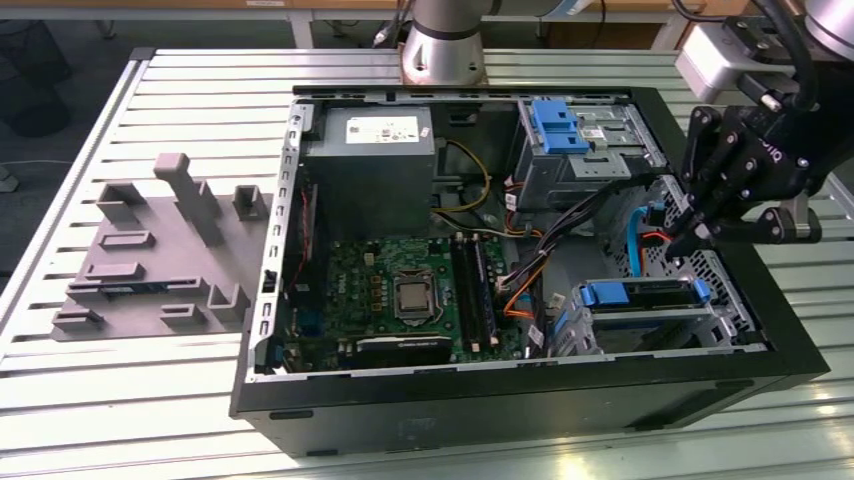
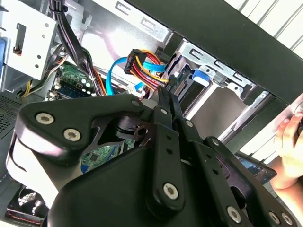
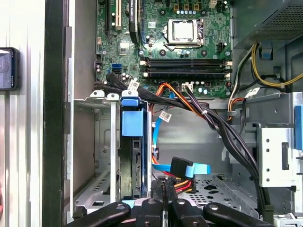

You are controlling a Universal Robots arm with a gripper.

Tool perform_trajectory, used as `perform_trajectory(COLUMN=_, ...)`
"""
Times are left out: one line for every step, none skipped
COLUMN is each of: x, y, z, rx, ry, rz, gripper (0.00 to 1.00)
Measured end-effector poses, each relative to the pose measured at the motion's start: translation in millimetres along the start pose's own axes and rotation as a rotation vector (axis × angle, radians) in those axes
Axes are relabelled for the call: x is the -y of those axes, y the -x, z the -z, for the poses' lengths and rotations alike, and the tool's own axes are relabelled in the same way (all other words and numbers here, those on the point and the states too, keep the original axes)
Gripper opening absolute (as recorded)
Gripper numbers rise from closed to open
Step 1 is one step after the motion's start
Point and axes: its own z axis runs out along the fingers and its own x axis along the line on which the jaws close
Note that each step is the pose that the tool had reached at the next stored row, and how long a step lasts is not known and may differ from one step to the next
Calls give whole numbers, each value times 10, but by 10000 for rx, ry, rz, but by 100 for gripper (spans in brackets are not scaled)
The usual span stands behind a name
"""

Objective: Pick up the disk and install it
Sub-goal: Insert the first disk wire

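Note:
The disk sits on edge in the metal drive cage at the case's front corner on the exterior view's right. Its blue carrier tab faces up and its dark side runs down into the slot. My gripper hangs just above and beside that cage, over the case's rim. Its two black fingers are pressed together, shut, with nothing visible between them. The fingertips end beside a bundle of red, yellow and blue cable connectors, next to the disk's slot.
The open black case lies on a slatted table. It holds a motherboard, a grey power-supply box, an upright blue bracket and thick black cables. A grey fixture lies on the exterior view's left. A person's hand is outside the case.

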Motion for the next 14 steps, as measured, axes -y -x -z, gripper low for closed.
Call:
perform_trajectory(x=1, y=-4, z=0, rx=0, ry=0, rz=0, gripper=17)
perform_trajectory(x=1, y=-8, z=0, rx=1, ry=0, rz=1, gripper=17)
perform_trajectory(x=1, y=-12, z=-1, rx=1, ry=0, rz=0, gripper=17)
perform_trajectory(x=1, y=-14, z=-1, rx=1, ry=0, rz=0, gripper=17)
perform_trajectory(x=1, y=-14, z=0, rx=1, ry=0, rz=0, gripper=17)
perform_trajectory(x=1, y=-14, z=-1, rx=1, ry=0, rz=1, gripper=17)
perform_trajectory(x=1, y=-14, z=-1, rx=1, ry=0, rz=0, gripper=17)
perform_trajectory(x=1, y=-15, z=-1, rx=1, ry=0, rz=1, gripper=17)
perform_trajectory(x=1, y=-15, z=-2, rx=0, ry=0, rz=1, gripper=17)
perform_trajectory(x=1, y=-15, z=-5, rx=-1, ry=0, rz=0, gripper=18)
perform_trajectory(x=2, y=-15, z=-8, rx=-38, ry=-2, rz=-1, gripper=18)
perform_trajectory(x=2, y=-16, z=-14, rx=-71, ry=-3, rz=-3, gripper=25)
perform_trajectory(x=3, y=-16, z=-26, rx=-76, ry=-3, rz=-3, gripper=25)
perform_trajectory(x=3, y=-16, z=-43, rx=-76, ry=-2, rz=-3, gripper=25)
